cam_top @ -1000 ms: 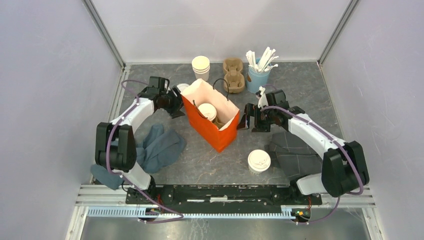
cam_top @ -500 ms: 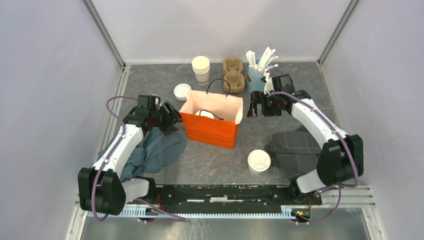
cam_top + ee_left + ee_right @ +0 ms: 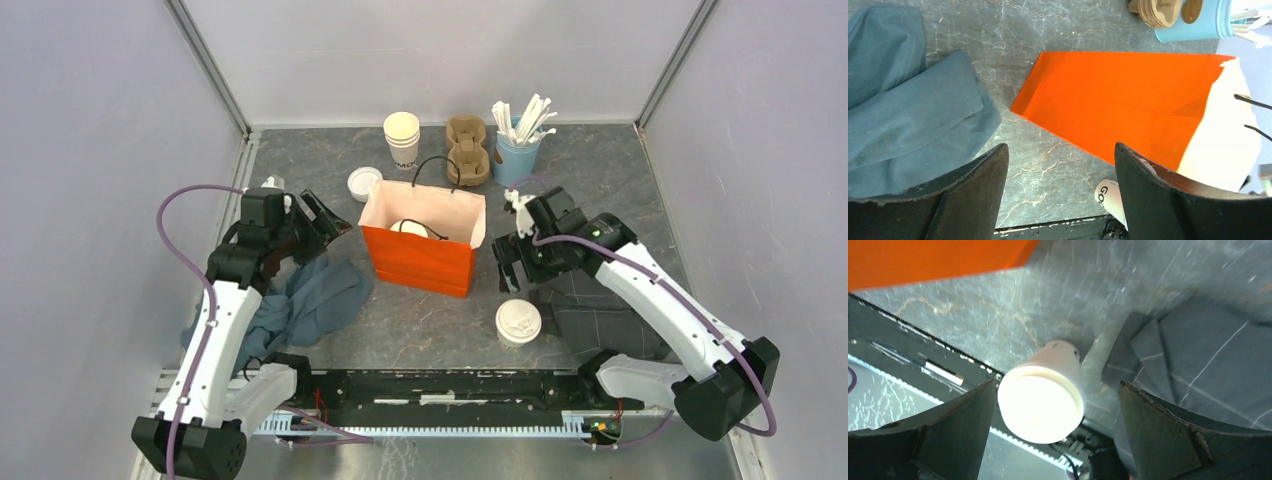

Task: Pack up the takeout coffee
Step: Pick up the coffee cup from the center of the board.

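An orange paper bag [image 3: 420, 255] stands upright mid-table with one lidded coffee cup [image 3: 410, 228] inside it. The second lidded cup [image 3: 518, 322] stands on the table in front of the bag's right end. My right gripper [image 3: 505, 268] is open and hovers just behind and above that cup. In the right wrist view the cup [image 3: 1043, 402] lies between the spread fingers of the right gripper [image 3: 1058, 385], nearer the left one, not touched. My left gripper [image 3: 325, 222] is open and empty, left of the bag. In the left wrist view the bag [image 3: 1128, 100] lies ahead of the left gripper [image 3: 1062, 146].
A stack of lidless cups [image 3: 402, 137], brown cup carriers [image 3: 467, 150], a blue cup of stirrers [image 3: 518, 140] and a loose lid [image 3: 364, 183] stand behind the bag. A blue cloth [image 3: 310, 300] lies left, a grey cloth [image 3: 595, 305] right. The table's front rail [image 3: 440, 385] is near.
The bag turned from slantwise to nearly square with the table. My left gripper drew back left from the bag. My right gripper left the bag's right edge and came forward over the loose cup.
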Motion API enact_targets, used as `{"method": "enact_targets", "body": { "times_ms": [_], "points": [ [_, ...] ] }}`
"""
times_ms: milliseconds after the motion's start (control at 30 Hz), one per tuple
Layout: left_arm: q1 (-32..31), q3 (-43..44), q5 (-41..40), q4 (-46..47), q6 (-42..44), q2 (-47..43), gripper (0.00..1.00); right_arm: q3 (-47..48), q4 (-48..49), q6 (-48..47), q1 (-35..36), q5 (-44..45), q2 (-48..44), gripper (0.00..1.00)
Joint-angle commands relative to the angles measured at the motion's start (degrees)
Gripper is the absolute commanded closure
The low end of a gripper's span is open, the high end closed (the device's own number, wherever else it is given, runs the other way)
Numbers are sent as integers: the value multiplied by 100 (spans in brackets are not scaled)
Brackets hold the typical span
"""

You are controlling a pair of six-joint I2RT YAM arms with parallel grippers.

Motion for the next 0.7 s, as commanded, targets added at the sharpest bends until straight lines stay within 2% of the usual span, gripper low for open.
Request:
{"method": "enact_targets", "body": {
  "times_ms": [0,233,500,667],
  "points": [
    [4,205,-42,-179,272,-236,16,-257,-401,1053,438,530,-165,2],
    [4,82,170,-305,399,-632,16,-448,-392,2053,1333,1054,-196,2],
    [4,176,299,-652,610,-997,16,-270,-870,2063,1898,1920,-59,2],
    [4,268,318,-830,745,-1055,16,-305,-816,2148,2135,1843,-46,3]
  ]
}}
